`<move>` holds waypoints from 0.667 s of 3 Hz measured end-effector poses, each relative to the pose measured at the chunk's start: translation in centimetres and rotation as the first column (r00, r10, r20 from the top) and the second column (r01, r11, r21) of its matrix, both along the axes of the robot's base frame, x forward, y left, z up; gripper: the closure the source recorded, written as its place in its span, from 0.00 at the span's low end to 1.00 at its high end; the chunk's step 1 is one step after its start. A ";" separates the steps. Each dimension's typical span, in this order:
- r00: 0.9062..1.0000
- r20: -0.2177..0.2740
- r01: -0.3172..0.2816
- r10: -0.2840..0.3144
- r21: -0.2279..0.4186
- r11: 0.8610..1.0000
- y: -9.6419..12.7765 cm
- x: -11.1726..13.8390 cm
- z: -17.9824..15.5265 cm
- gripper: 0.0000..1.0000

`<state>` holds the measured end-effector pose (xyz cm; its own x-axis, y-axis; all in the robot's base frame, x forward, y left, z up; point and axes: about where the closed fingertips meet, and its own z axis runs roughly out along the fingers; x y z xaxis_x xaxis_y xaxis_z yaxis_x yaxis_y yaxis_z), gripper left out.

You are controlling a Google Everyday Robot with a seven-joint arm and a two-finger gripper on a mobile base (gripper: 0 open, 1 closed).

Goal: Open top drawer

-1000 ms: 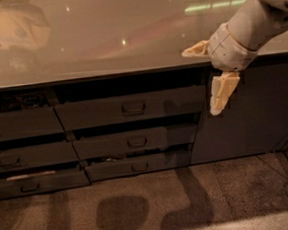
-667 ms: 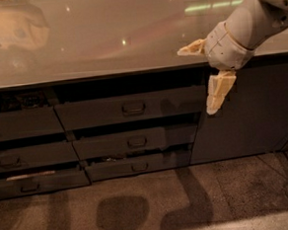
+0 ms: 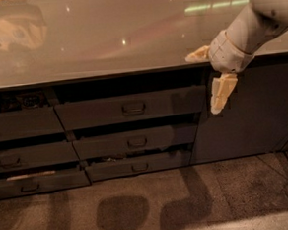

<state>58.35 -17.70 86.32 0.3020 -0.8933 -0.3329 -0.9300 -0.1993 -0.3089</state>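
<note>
My gripper (image 3: 201, 84) hangs at centre right, jaws spread wide. The top drawer (image 3: 94, 112) shows only a dark gap above its front, so I cannot see its contents.

Top drawer (image 3: 94, 113) showing dark grey; gripper (image 3: 203, 83), hanging at drawer's right end, showing cream; countertop (image 3: 104, 35) gleaming beige-grey; carpet (image 3: 141, 211) showing speckled brown.

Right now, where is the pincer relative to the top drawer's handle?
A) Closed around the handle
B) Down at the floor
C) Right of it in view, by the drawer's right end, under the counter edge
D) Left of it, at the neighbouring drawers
C: the pincer hangs open at the edge of the counter, by the right end of the top drawer, apart from its handle.
</note>
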 end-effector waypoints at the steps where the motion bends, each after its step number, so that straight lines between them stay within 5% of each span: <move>1: 0.992 -0.091 0.079 -0.082 -0.032 0.996 -3.8 4.3 -5.1 0.00; 2: 0.978 -0.160 0.127 -0.133 -0.047 0.991 -6.6 6.8 -8.7 0.00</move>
